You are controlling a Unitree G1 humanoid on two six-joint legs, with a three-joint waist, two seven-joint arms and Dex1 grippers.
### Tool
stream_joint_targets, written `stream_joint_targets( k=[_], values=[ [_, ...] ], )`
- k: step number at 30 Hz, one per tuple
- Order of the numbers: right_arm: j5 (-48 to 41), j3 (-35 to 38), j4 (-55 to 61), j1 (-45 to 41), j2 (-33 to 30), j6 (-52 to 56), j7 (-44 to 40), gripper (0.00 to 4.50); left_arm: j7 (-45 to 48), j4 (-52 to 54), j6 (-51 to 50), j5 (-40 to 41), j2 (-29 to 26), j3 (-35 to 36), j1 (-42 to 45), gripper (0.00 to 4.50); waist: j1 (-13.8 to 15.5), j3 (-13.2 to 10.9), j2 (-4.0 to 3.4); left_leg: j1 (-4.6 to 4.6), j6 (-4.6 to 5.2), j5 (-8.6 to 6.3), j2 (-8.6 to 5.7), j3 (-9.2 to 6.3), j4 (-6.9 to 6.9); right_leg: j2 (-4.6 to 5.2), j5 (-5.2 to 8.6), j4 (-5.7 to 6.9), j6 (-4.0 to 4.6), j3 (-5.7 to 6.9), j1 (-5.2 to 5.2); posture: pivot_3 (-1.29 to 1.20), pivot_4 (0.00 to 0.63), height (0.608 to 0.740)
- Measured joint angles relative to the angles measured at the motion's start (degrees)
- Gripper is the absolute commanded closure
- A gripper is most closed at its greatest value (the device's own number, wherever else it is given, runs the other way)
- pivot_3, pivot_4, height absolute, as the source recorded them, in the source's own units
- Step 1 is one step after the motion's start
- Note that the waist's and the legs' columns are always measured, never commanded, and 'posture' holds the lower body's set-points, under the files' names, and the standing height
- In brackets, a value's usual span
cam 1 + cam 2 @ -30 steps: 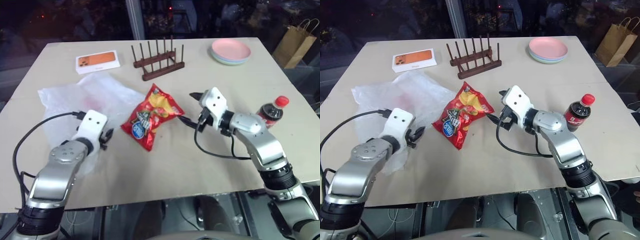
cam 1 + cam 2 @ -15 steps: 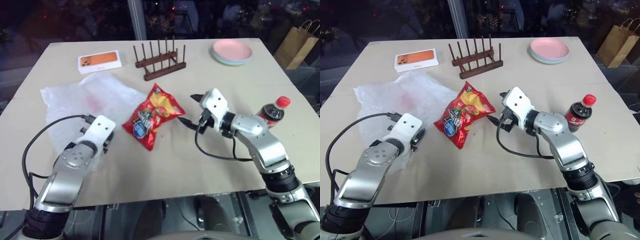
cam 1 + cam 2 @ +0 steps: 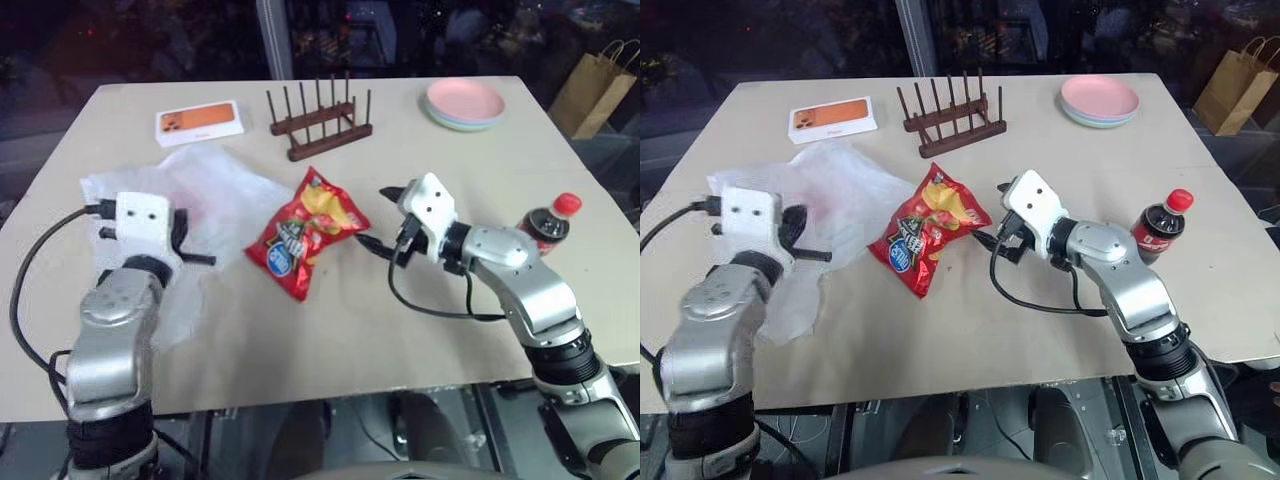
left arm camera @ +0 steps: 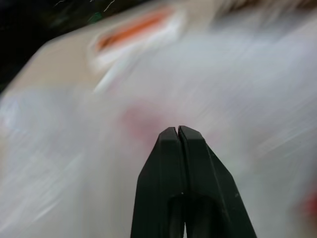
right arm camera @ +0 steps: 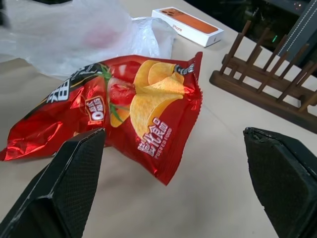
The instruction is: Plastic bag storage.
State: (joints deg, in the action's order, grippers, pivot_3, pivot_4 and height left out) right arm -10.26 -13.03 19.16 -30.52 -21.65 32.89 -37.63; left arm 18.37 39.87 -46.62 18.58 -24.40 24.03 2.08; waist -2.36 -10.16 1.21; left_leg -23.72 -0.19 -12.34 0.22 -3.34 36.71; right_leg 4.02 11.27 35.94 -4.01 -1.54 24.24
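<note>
From the head cameras, the plastic bag point(image 3: 205, 205) lies crumpled on the left part of the table point(image 3: 330, 330), between the phone box point(image 3: 198, 122) at the far left and the near edge, its right fringe just beside the red chip packet point(image 3: 303, 232). The left gripper point(image 3: 198, 258) hangs above the bag's near portion, its thin black fingers pointing toward the far side of the table; whether plastic is caught between them cannot be told here. The right gripper point(image 3: 382, 218) sits just right of the chip packet, jaws spread wide with nothing between them. A wooden rack point(image 3: 318, 125) stands at the far centre, stacked plates point(image 3: 461, 103) at the far right, a cola bottle point(image 3: 545, 222) near the right edge, and a brown paper bag point(image 3: 587, 88) beyond the table. In the left wrist view, the two black fingers point(image 4: 168, 178) are pressed together with barely a slit between them, the blurred white bag spread beyond them. In the right wrist view, the fingers point(image 5: 64, 193) stand far apart, framing the chip packet, with the bag, phone box and rack farther off.
</note>
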Motion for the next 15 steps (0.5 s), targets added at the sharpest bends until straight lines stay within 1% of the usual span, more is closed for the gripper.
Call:
stream_joint_targets(
  k=[1, 3, 5, 6, 7, 8, 9, 10, 11, 12, 13, 15],
  values=[
    [0.0, 0.03, -0.07, -0.03, 0.07, -0.01, 0.02, 0.0, 0.91, 3.5, -1.52, 2.52, 0.77, 0.22, -3.16, 2.85, -0.14, 0.0, 0.0, 0.02, 0.0, -0.01, 0.0, 0.05, 0.0, 0.0, 0.0, 0.0, 0.0, -0.05, 0.0, 0.0, 0.15, 0.74],
    [0.0, 0.05, -0.38, -0.23, 0.2, -0.02, 0.04, 0.0, 1.14, 8.98, -4.0, 5.12, 2.23, 1.35, -10.01, 1.9, -0.1, 0.0, 0.0, 0.02, 0.0, -0.01, 0.02, -0.03, -0.03, -0.06, 0.02, 0.01, 0.02, 0.0, 0.02, 0.0, 0.15, 0.74],
    [-0.01, 0.11, -0.56, -0.38, 0.29, -0.3, 0.01, 0.0, 0.07, 13.33, -4.24, 5.17, 3.93, 4.61, -16.09, 0.81, 0.06, 0.0, 0.0, 0.05, 0.0, -0.01, 0.09, -0.09, -0.04, -0.16, 0.03, 0.03, 0.03, 0.05, 0.0, 0.0, 0.15, 0.74],
    [-0.09, 0.06, -0.64, -0.49, 0.53, -0.57, -0.11, 0.0, -0.55, 15.99, -3.12, 4.88, 5.32, 7.5, -20.96, 0.39, 0.08, 0.0, 0.0, 0.05, 0.0, -0.01, 0.13, -0.09, -0.04, -0.21, 0.03, 0.02, 0.04, 0.06, 0.0, 0.0, 0.15, 0.74],
    [-0.15, 0.08, -0.69, -0.49, 0.49, -0.63, -0.15, 0.0, -0.82, 17.02, -2.31, 4.56, 6.06, 8.78, -24.1, 0.08, 0.08, 0.01, 0.0, 0.09, 0.0, -0.01, 0.14, -0.05, -0.02, -0.21, 0.14, 0.01, 0.22, 0.03, -0.03, 0.0, 0.15, 0.74],
    [-0.33, 0.07, -0.75, -0.45, 0.53, -0.71, -0.3, 0.0, -1.0, 17.89, 0.09, 4.02, 7.14, 10.45, -29.17, 0.08, 0.07, 0.01, 0.01, 0.08, 0.0, -0.01, 0.14, -0.05, 0.03, -0.21, 0.15, 0.01, 0.24, 0.03, -0.03, 0.0, 0.15, 0.74],
    [-0.41, 0.11, -0.75, -0.34, 0.44, -0.74, -0.4, 0.0, -1.01, 18.1, 1.03, 3.85, 7.53, 11.04, -30.99, 0.08, 0.06, 0.02, 0.02, 0.08, 0.0, -0.01, 0.15, -0.04, 0.06, -0.2, 0.16, 0.0, 0.25, 0.03, -0.05, 0.0, 0.15, 0.74],
    [-0.56, 0.09, -1.08, -0.35, 0.41, -0.81, -0.67, 0.0, -1.11, 18.11, 3.49, 3.26, 8.54, 12.13, -35.14, 0.08, 0.1, 0.02, 0.02, 0.1, 0.0, -0.01, 0.14, -0.05, 0.14, -0.19, 0.16, 0.01, 0.25, 0.04, -0.08, 0.0, 0.15, 0.74],
    [-0.6, 0.1, -1.08, -0.28, 0.43, -0.84, -0.7, 0.0, -1.14, 18.18, 4.07, 3.12, 8.85, 12.38, -35.99, 0.08, 0.1, 0.03, 0.03, 0.1, 0.0, -0.01, 0.15, -0.04, 0.16, -0.2, 0.16, 0.01, 0.26, 0.04, -0.08, 0.0, 0.15, 0.74],
    [-0.8, 0.17, -1.42, 0.0, 0.23, -0.99, -0.82, 0.0, -1.28, 18.05, 6.8, 2.43, 9.75, 13.74, -40.39, 0.08, 0.43, 0.02, 0.02, 0.07, 0.0, -0.01, 0.16, -0.09, 0.3, -0.18, 0.23, 0.0, 0.13, 0.12, -0.13, 0.0, 0.15, 0.74],
    [-1.11, 0.1, -1.63, 0.04, 0.67, -1.2, -0.95, 0.0, -1.59, 18.27, 8.68, 1.73, 10.22, 13.66, -42.15, 0.08, 0.42, 0.03, 0.03, 0.05, -0.01, -0.02, 0.21, -0.12, 0.4, -0.2, 0.22, 0.0, 0.14, 0.18, -0.14, 0.0, 0.15, 0.74],
    [-1.39, 0.11, -1.78, 0.28, 0.69, -1.76, -1.24, 0.0, -2.59, 18.28, 9.2, 0.58, 10.41, 12.63, -44.16, 0.08, 0.3, 0.03, 0.03, 0.04, -0.01, -0.02, 0.21, -0.1, 0.44, -0.19, 0.21, 0.01, 0.13, 0.17, -0.15, 0.0, 0.15, 0.74]
  ],
)
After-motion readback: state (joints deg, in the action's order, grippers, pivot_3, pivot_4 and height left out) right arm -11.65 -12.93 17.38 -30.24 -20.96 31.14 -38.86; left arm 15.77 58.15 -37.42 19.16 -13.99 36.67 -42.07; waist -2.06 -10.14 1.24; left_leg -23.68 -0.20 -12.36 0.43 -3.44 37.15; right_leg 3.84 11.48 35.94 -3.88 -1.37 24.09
